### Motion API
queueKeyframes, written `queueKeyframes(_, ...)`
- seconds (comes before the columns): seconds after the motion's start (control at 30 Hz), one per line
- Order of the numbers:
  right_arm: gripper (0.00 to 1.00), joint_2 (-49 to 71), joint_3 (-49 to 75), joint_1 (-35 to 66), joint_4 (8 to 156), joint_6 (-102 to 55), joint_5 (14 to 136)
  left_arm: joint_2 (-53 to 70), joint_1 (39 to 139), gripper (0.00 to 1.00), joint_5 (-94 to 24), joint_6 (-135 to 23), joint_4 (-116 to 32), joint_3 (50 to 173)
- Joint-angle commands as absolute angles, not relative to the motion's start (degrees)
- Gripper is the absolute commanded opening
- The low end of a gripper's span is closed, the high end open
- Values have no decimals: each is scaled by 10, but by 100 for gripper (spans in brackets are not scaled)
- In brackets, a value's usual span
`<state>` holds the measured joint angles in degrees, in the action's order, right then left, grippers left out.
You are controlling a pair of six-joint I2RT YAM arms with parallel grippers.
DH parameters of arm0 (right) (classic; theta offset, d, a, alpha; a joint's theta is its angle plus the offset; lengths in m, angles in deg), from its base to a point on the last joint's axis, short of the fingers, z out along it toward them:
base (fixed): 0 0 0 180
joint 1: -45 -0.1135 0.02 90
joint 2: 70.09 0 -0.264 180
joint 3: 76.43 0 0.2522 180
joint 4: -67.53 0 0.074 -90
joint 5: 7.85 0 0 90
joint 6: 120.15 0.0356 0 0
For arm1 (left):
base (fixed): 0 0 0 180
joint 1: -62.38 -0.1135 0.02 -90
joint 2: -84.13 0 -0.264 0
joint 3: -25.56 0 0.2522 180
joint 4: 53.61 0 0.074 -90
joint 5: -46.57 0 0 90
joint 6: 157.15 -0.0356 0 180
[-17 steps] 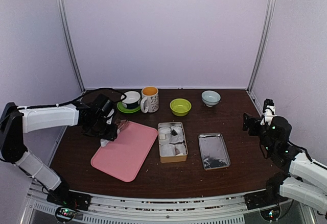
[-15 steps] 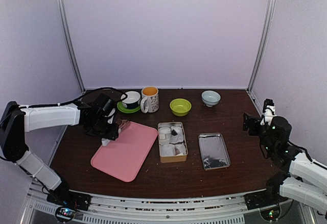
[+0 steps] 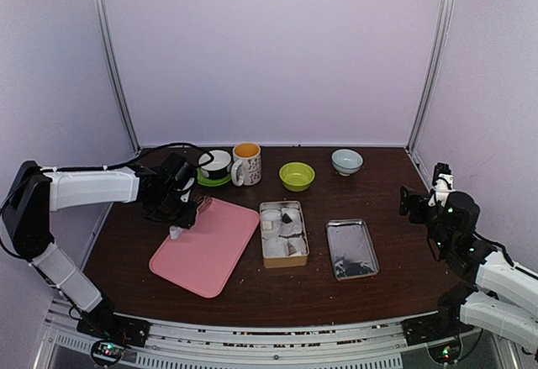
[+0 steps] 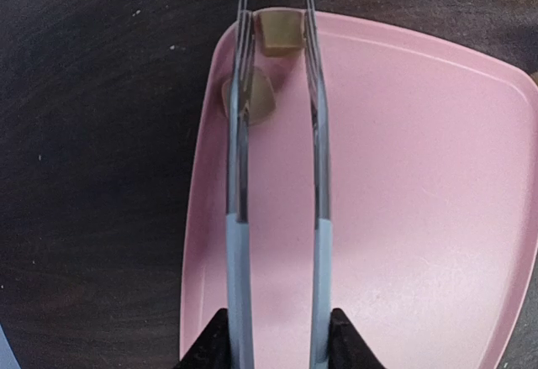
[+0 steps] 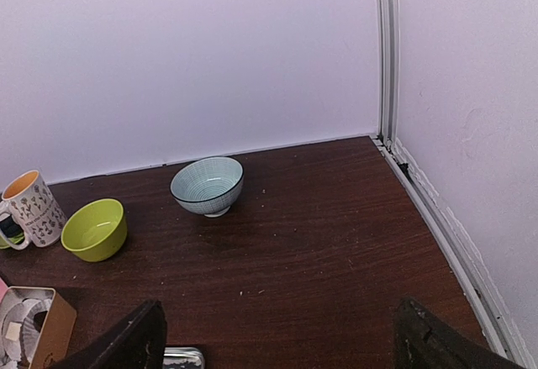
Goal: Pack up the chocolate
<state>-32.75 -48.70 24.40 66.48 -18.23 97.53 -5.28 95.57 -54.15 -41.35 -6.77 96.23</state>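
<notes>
My left gripper [image 4: 277,348] [image 3: 178,205] is shut on a pair of tongs [image 4: 318,176] with pale blue handles and metal forked tips. The tips reach over the far left corner of a pink tray [image 4: 403,218] [image 3: 206,251]. One brown chocolate lump [image 4: 279,31] lies between the tips, and I cannot tell whether they touch it. A second lump [image 4: 261,100] lies under the left tip. An open tin [image 3: 283,233] right of the tray holds several whitish and dark lumps. My right gripper [image 5: 277,352] [image 3: 414,205] is open and empty at the far right.
A metal lid [image 3: 351,249] lies right of the tin. Along the back stand a cup [image 3: 215,166] on a green saucer, an orange-lined mug [image 3: 246,163], a lime bowl [image 3: 297,175] [image 5: 96,229] and a pale blue bowl [image 3: 346,161] [image 5: 208,186].
My left gripper and the tongs have shifted a little to the right and farther back, towards the tray's far corner. The right arm has not moved.
</notes>
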Motion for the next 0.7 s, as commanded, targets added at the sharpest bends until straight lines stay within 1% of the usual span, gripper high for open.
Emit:
queueKeyframes(0.0, 94, -330, -482, 247, 662, -186, 975, -58, 950, 31, -567, -421, -72, 989)
queueKeyframes(0.13, 93, -328, -481, 246, 662, -187, 974, -34, 950, 28, -561, -424, -67, 986)
queueKeyframes(0.33, 94, -330, -483, 246, 662, -186, 975, 38, 950, 28, -506, -439, -48, 980)
queueKeyframes(0.43, 94, -332, -484, 246, 662, -186, 975, 78, 950, 25, -466, -448, -36, 973)
queueKeyframes(0.57, 94, -325, -481, 246, 661, -187, 976, 138, 952, 24, -407, -460, -25, 959)
queueKeyframes(0.67, 93, -322, -479, 246, 661, -189, 971, 180, 953, 25, -309, -475, -41, 943)
